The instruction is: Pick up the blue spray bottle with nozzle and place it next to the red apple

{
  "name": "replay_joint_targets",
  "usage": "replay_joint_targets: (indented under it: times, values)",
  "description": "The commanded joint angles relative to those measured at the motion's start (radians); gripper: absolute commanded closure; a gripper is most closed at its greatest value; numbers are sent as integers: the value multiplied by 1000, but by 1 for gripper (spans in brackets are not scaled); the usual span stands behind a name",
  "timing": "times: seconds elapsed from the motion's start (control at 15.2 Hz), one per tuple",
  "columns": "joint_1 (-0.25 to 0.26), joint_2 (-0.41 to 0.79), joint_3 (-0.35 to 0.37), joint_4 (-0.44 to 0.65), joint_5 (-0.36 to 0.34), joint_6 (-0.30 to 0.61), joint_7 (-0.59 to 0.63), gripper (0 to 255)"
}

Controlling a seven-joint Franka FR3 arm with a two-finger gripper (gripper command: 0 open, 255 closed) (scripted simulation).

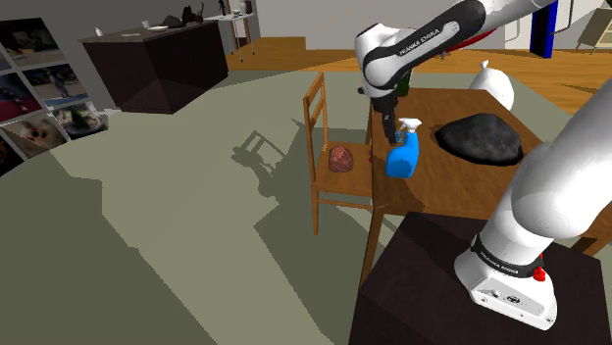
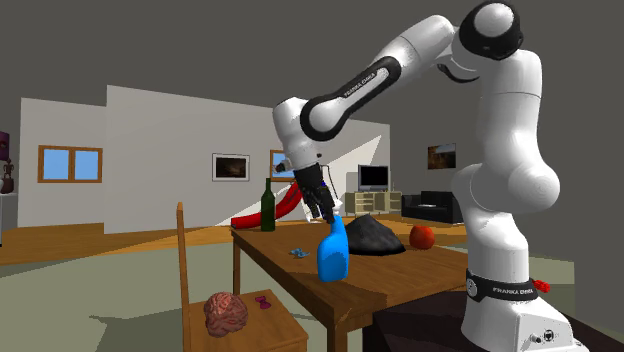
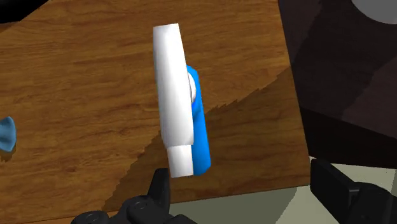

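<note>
On the grained wooden table (image 1: 441, 191) a smooth blue spray bottle (image 1: 402, 160) stands upright beneath jaws spread apart.

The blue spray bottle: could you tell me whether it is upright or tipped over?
Upright: the blue spray bottle stands on its base on the wooden table, white nozzle on top.

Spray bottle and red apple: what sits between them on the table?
A black lumpy mound lies between the blue spray bottle and the red apple; the second exterior view shows this.
</note>
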Motion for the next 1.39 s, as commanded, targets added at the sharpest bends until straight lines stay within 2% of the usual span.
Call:
replay_joint_targets:
  times: [0.0,0.13,0.66,1.19,1.25,1.32]
  values:
    - [-7,77,-14,20,-23,20,-46,0]
    - [-16,155,-26,45,-46,39,-90,0]
    - [-35,183,-43,-28,-68,143,-83,0]
    - [-35,183,-43,-28,-68,143,-83,0]
    - [-35,183,-43,-28,-68,143,-83,255]
    - [-35,183,-43,-28,-68,143,-83,255]
